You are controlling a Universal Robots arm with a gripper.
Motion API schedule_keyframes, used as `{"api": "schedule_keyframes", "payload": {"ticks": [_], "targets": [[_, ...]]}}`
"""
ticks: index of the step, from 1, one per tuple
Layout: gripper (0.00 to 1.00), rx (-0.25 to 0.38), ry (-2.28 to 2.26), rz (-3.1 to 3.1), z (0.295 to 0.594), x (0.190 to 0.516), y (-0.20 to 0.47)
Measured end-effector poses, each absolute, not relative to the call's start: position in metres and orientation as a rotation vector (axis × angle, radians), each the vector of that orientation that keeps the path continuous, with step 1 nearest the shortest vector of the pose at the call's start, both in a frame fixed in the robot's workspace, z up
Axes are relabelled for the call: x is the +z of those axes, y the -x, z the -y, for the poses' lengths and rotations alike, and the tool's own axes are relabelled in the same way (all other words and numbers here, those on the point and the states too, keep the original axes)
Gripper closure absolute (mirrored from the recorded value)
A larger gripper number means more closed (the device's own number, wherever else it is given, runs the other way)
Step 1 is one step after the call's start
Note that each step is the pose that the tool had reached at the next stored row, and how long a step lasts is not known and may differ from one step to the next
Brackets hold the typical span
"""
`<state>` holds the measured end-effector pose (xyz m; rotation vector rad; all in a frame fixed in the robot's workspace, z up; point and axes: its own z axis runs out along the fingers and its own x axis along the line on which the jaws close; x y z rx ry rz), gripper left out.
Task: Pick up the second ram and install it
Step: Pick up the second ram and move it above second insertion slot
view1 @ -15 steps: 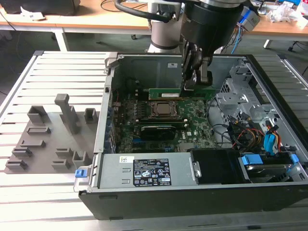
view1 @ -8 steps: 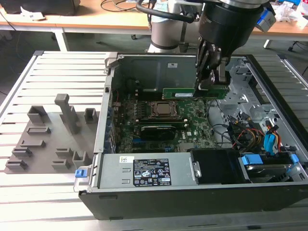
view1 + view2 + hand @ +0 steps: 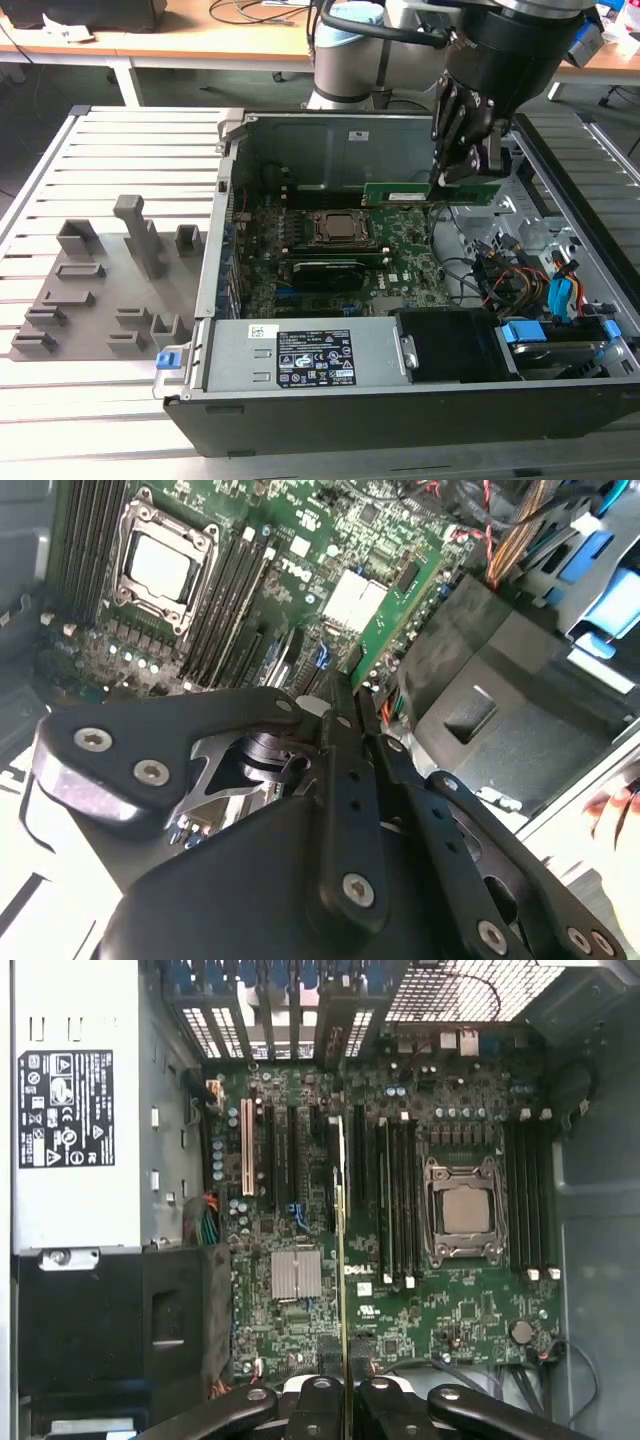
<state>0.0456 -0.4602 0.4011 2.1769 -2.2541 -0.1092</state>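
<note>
1. Claw (image 3: 462, 170) pinches the second ram (image 3: 432, 192) edge-on, fingers pressed on it.
2. Ram hangs above the motherboard (image 3: 400, 1300), at 3 o'clock of the CPU socket (image 3: 340, 228).
3. Power supply label (image 3: 313, 365): print too small to make out.

Second ram: held edge-on above board.
Second ram (image 3: 432, 192), long flat green stick, lies level in upper right of exterior view, pinched near its middle in the gripper (image 3: 468, 172); first wrist view shows it as a thin vertical line (image 3: 344, 1290) at centre frame.
</note>
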Motion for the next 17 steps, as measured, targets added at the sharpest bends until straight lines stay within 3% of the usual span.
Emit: {"api": "schedule_keyframes", "payload": {"ticks": [7, 11, 17], "targets": [[0.86, -0.111, -2.176, 2.254, 0.459, 0.401, -0.059], [0.86, -0.154, -2.194, 2.271, 0.459, 0.401, -0.04], [0.86, -0.143, -2.189, 2.267, 0.454, 0.393, -0.027]]}}
